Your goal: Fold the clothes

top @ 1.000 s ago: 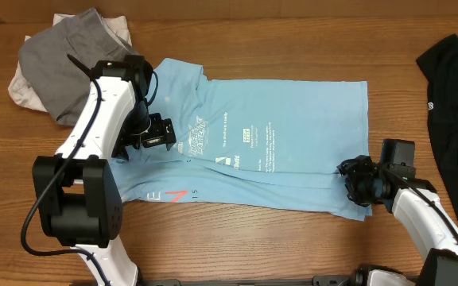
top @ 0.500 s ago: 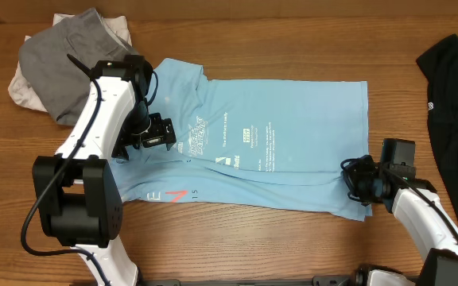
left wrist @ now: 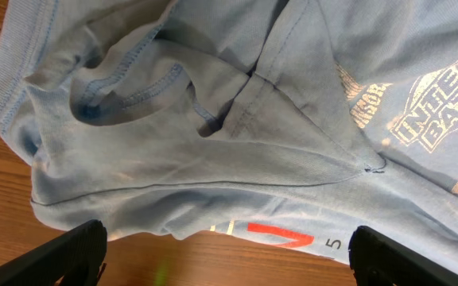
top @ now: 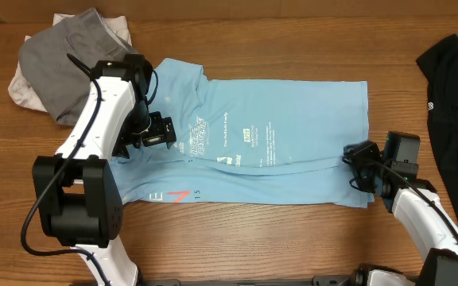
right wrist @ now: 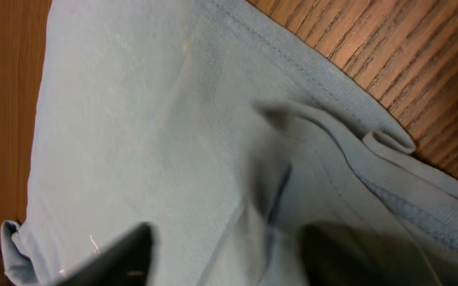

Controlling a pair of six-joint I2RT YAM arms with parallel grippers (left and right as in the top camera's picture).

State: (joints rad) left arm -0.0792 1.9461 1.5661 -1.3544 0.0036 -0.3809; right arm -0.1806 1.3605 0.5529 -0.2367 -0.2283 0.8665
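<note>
Left gripper (left wrist: pixel 229 253): fingers spread wide, light blue T-shirt (top: pixel 293 135) bunched just beyond the tips. Right gripper (right wrist: pixel 225 253): fingers apart, a rumpled hem fold ahead between them.

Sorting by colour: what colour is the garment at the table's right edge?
The garment is black; the overhead view shows it best.

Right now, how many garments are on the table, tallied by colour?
light blue T-shirt: 1
grey garment: 1
off-white garment: 1
black garment: 1
Total: 4
</note>
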